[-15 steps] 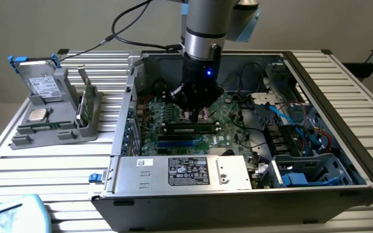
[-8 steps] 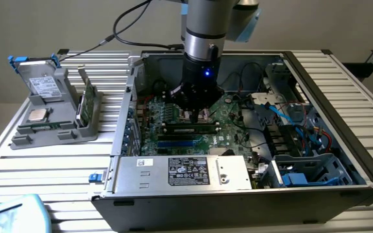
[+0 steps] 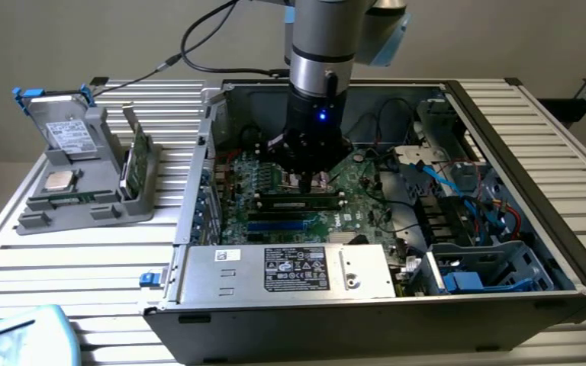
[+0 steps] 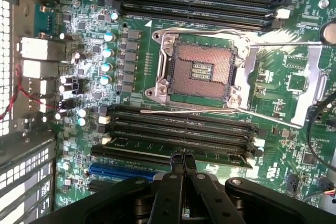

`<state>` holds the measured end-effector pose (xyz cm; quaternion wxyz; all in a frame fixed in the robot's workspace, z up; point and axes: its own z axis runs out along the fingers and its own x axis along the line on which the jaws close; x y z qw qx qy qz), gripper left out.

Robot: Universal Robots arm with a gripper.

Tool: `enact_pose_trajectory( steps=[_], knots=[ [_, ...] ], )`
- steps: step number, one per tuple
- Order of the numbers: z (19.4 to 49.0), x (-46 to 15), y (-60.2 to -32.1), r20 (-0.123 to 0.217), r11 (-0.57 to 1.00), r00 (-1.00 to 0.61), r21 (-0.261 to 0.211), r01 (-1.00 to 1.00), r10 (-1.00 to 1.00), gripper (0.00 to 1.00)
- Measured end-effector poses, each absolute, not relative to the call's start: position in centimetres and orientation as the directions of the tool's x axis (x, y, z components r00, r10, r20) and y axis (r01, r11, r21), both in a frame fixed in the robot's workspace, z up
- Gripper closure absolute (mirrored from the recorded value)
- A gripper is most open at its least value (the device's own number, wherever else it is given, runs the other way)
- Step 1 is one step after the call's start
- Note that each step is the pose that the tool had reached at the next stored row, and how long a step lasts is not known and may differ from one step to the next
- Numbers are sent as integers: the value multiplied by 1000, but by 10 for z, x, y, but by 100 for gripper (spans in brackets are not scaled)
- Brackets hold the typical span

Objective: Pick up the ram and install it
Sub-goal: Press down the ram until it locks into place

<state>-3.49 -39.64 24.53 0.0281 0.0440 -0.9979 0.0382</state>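
Resting in slot: ram [image 4: 173, 148] | fingers [image 4: 182, 162] closed just beside it

RAM [image 3: 296, 203]: long, narrow green stick w/ black chips, seated edge-down and level in a black slot on the motherboard [image 3: 365, 191], inside the open PC case. In the wrist view the stick [image 4: 178, 146] is seen lying lengthwise along its slot, parallel to the neighbouring empty slots, beside the open CPU socket.

open pc case [image 3: 537, 137] on a slatted table [image 3: 28, 252], grey parts holder [image 3: 89, 191] beside it, empty cpu socket [image 4: 202, 69] on the motherboard [image 4: 294, 3]
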Motion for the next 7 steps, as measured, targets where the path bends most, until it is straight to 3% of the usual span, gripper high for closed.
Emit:
enact_pose_trajectory(
  steps=[7],
  knots=[
    [245, -35, -396, 58, 994, -996, -74, -76, -72, 89]
  ],
)
